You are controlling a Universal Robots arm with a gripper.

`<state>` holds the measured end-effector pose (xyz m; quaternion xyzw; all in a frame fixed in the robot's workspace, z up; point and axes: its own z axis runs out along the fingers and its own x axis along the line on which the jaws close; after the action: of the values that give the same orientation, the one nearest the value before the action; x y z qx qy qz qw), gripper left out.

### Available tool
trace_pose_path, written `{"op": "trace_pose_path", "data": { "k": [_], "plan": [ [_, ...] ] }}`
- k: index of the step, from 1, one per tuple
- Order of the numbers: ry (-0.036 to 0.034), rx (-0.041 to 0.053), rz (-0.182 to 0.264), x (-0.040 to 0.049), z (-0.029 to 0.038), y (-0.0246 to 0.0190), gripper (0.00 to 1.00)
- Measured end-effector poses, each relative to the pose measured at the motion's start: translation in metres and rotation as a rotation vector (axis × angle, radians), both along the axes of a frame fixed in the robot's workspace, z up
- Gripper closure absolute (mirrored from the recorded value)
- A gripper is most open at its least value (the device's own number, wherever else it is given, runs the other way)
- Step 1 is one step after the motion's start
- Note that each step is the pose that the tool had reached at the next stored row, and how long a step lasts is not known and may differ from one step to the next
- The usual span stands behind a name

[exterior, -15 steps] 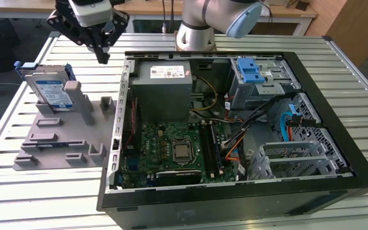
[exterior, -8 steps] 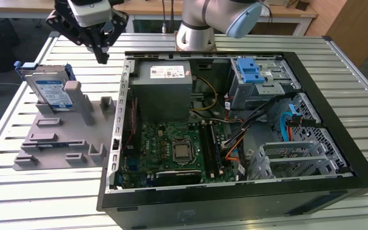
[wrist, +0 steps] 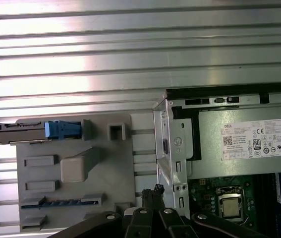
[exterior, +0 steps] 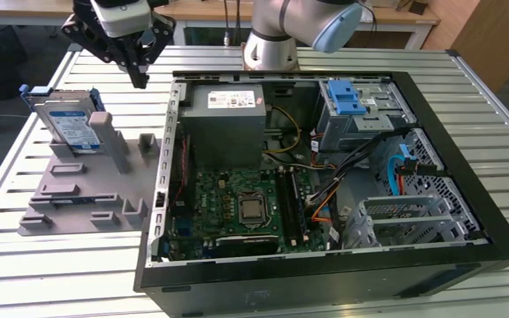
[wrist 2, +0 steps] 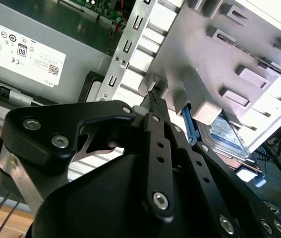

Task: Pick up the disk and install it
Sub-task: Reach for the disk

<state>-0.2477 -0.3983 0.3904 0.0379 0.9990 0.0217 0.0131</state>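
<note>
**Approach to the pick-up.** The gripper (exterior: pixel 140 81) hangs above the table (exterior: pixel 51 278) with its fingers drawn together and holding nothing. In both wrist views the tips meet in a single point.

The disk (exterior: pixel 67 126) stands on edge in a slot at the far corner of the grey fixture (exterior: pixel 77 192), which lies to the exterior view's left of the open case (exterior: pixel 325 281). A grey post (exterior: pixel 104 136) stands just in front of the disk's labelled face. The gripper is near the disk but not touching it, higher and towards the exterior view's right. The disk sits untouched in its slot.

**Judged requirements for a clean grasp:**
- The fingers need to part before any descent.
- The opening should be turned to span the disk's thin dimension, so that the pads meet its two flat faces squarely.
- The post covers the lower face, so the free upper part seems the safer place to grip.
- The metal body probably takes clamping better than the blue rails, which may flex.
- A lift in line with the slot should keep the disk from binding.
- The case wall stands near the fixture and should be kept clear of.
</note>
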Motion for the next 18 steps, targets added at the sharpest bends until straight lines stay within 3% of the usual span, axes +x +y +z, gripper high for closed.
{"op": "trace_pose_path", "data": {
  "k": [18],
  "plan": [
    [0.0,0.0,0.0,-0.005,-0.0002,0.0,0.89]
  ]
}}
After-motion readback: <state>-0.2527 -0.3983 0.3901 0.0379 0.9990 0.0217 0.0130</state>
